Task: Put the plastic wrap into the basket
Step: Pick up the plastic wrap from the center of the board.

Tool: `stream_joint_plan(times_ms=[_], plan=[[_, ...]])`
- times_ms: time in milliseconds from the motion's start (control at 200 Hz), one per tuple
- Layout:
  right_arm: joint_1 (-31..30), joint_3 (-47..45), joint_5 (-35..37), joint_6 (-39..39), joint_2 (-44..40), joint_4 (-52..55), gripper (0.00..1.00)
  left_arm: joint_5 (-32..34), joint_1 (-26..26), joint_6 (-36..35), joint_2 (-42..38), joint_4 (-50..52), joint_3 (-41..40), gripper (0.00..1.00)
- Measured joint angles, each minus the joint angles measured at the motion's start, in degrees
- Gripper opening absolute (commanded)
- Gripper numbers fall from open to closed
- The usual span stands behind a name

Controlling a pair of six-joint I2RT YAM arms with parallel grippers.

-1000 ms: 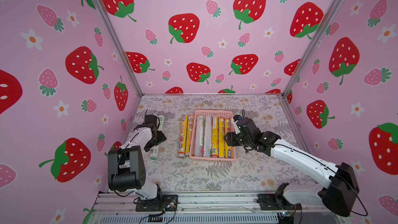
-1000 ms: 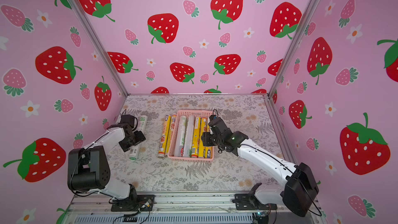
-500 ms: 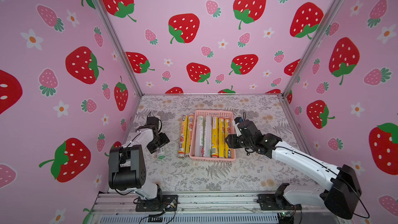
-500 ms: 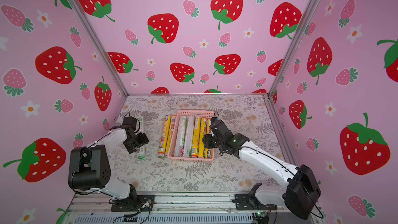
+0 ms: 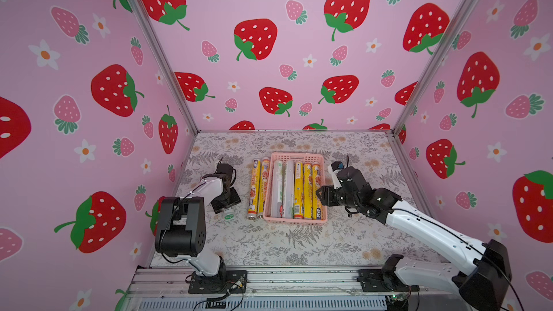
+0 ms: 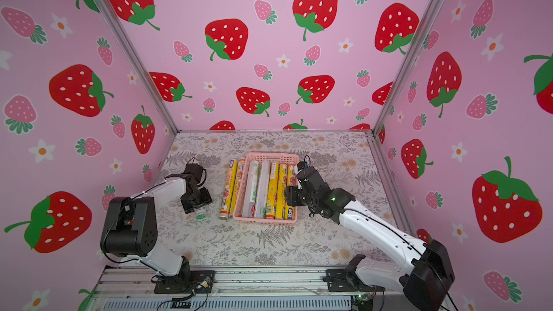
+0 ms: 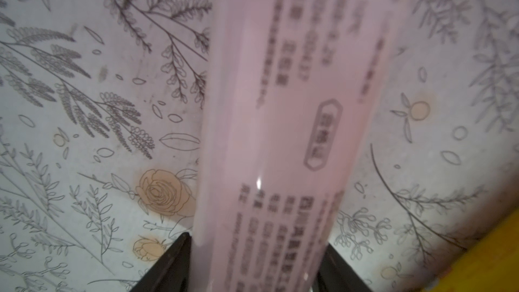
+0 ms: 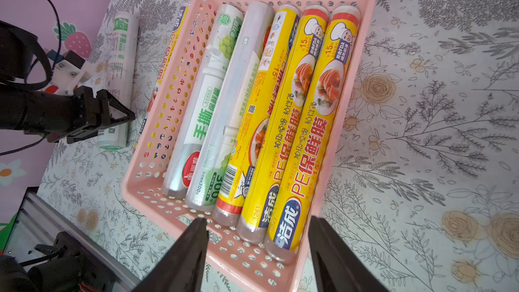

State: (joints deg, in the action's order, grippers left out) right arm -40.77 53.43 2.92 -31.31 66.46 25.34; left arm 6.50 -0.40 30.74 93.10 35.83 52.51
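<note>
Plastic wrap is mostly in the pink basket already. Five rolls lie side by side along its floor: a white-and-green roll, a silvery roll, and three yellow rolls on the right arm's side. The basket sits in the middle of the flower-patterned table, long side running away from the arms.

Two loose yellow rolls lie on the table just beside the basket's left wall, parallel to it and close against each other. A little further left, apart from that pair, a last white roll with green print lies on the cloth under the left gripper. In both top views only its near end pokes out from beneath the gripper. From the left wrist camera the roll runs straight between the two black fingers, which sit close on either side of it. I cannot tell whether they are pinching it or only flanking it.

The right gripper hovers over the near right part of the basket, above the ends of the yellow rolls. Its jaws stand apart with nothing between them.
</note>
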Motion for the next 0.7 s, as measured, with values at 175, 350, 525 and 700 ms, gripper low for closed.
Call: stream_joint_plan(times_ms=[175,350,525,700], plan=[[0.00,-0.04,0.81,-0.02,-1.68,0.83,0.62,1.07,-0.48,0.39,0.09,-0.83,-0.42,0.49],[0.02,-0.17,1.18,-0.22,-2.12,1.53,0.62,1.64,-1.05,0.79,-2.69,-1.44,-3.13,0.41],[0.02,-0.13,1.38,-0.22,-2.12,2.16,0.62,0.55,-1.86,0.98,-5.44,-0.50,-3.96,0.39],[0.02,1.84,1.62,0.17,-2.12,3.50,0.61,-0.68,-5.22,1.86,-12.92,4.92,-2.97,0.40]])
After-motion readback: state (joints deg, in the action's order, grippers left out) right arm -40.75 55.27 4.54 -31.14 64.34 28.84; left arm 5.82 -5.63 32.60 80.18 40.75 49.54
